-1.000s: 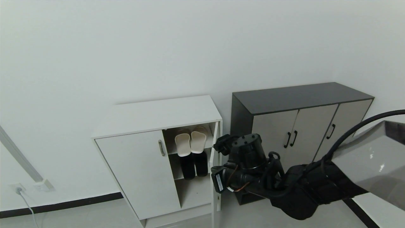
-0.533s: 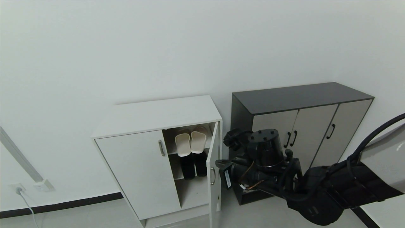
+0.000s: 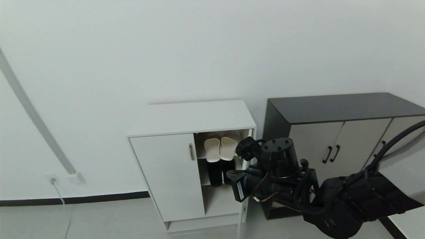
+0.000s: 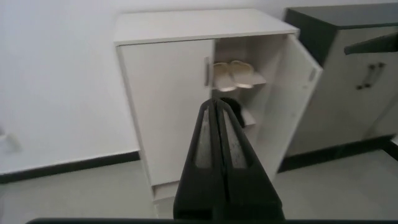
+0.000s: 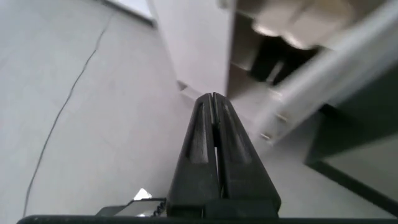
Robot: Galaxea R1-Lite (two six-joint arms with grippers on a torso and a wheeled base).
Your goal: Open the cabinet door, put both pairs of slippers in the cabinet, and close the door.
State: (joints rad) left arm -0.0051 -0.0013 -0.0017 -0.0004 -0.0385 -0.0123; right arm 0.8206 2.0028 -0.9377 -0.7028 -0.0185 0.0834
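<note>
Head view is showing the white cabinet (image 3: pixel 196 114) with its right door (image 3: pixel 245 209) standing open and both pairs already lying inside: the cream slippers (image 3: pixel 219 149) in the top compartment, the black slippers (image 3: pixel 220 172) in the one just below. The right arm (image 3: pixel 279 166) is hanging in front of that door and covering most of it, handle included, so I cannot tell whether anything is touching the panel. Left wrist view is showing the left gripper (image 4: pixel 216 104) with its fingers pressed together and holding nothing, well back from the cabinet and pointing at the opening; its tips are covering part of the black pair. Right wrist view is showing the right gripper (image 5: pixel 214 96) likewise pinched closed and empty, with the door's edge passing beyond it as a blurred pale bar. Only the closing seems to be remaining. The cream heels look to be sticking out past the opening, so the swinging door may be catching them and stopping short. A push landing near the hinge may be sliding off without moving it.
</note>
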